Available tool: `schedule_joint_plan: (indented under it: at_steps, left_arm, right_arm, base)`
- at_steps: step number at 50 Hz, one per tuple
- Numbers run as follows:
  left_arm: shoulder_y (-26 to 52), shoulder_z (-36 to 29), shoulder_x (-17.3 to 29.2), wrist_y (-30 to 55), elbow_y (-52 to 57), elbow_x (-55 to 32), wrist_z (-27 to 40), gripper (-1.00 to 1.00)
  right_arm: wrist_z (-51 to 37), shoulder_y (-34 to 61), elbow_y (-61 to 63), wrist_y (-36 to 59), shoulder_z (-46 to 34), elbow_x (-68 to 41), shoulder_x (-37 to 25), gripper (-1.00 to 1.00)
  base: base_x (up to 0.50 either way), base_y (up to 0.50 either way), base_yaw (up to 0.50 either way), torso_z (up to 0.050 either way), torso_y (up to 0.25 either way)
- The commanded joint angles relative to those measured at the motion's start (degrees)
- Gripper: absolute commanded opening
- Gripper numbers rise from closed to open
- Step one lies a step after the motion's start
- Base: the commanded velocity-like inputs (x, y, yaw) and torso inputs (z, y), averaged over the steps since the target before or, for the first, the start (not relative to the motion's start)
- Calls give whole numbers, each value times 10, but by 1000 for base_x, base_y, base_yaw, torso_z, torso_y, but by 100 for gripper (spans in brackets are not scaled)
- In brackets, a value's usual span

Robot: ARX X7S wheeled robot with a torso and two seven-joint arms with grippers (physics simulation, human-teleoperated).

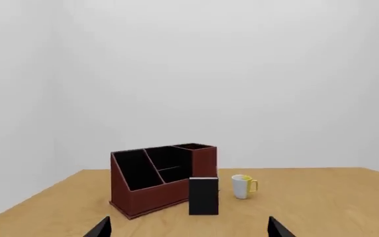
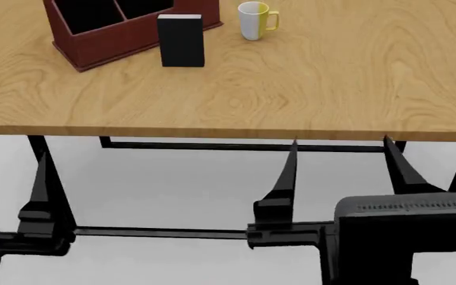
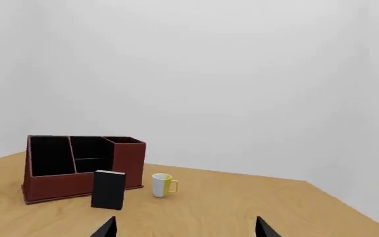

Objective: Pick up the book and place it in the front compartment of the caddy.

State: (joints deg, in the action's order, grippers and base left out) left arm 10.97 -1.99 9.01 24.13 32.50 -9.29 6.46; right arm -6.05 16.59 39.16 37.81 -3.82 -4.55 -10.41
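Book [image 2: 181, 40] stands upright on table [image 2: 291, 89], just in front of caddy [image 2: 101, 41], not in it. Mug [image 2: 252, 20] near caddy's end. Left gripper [image 2: 161, 202] and right gripper [image 2: 341, 178] are in front of the table edge, fingers apart, holding nothing.

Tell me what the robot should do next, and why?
Probably reach the right gripper forward over the table toward the book. Both grippers are open in front of the table's near edge, holding nothing, while the book stands upright far off in front of the caddy.
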Motion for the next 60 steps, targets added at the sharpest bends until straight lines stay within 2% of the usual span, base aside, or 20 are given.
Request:
schedule_joint_plan:
  at_steps: [1,9,10,12,14,15,17,19,25,30,35,60]
  left_arm:
    - [26,32,22,108,129,-41,14,100]
    - [38,88,33,193,236,-85,34,100]
    - [39,101,32,201,250,-94,38,100]
    - [39,125,39,217,274,-120,49,100]
    - [36,138,87,198,275,-190,112,100]
    - [36,136,111,190,275,-219,143,100]
    - [36,138,143,174,274,-249,184,100]
    - [33,145,154,162,273,-260,197,100]
    - [-8,174,142,103,258,-264,199,100]
    - [-5,153,148,111,254,-253,207,100]
    - [-15,163,151,107,261,-259,216,100]
    - [-3,135,164,90,248,-261,229,100]
  right_arm:
    - [-10,75,146,179,9,-7,-20,100]
    - [-41,139,208,285,6,-33,-49,100]
    - [-68,145,208,286,11,-70,-65,100]
    - [-196,169,208,282,26,-227,-134,100]
    - [-325,197,208,268,27,-393,-204,100]
    - [-359,207,208,264,22,-431,-222,100]
    - [-401,222,207,260,15,-477,-241,100]
    - [-434,234,207,257,5,-509,-255,100]
    - [-509,253,207,240,-15,-581,-290,100]
    - [-537,262,206,226,-27,-605,-311,100]
    - [-542,253,204,200,-48,-593,-324,100]
    - [-522,293,179,186,-110,-562,-310,100]
  base:
    - [0,0,0,0,0]
    - [0,0,0,0,0]
    - [0,0,0,0,0]
    - [0,0,0,0,0]
    - [0,0,0,0,0]
    - [0,0,0,0,0]
    - [0,0,0,0,0]
    - [0,0,0,0,0]
    - [0,0,0,0,0]
    - [133,0,0,0,0]
    - [294,0,0,0,0]
    - [328,13,0,0,0]
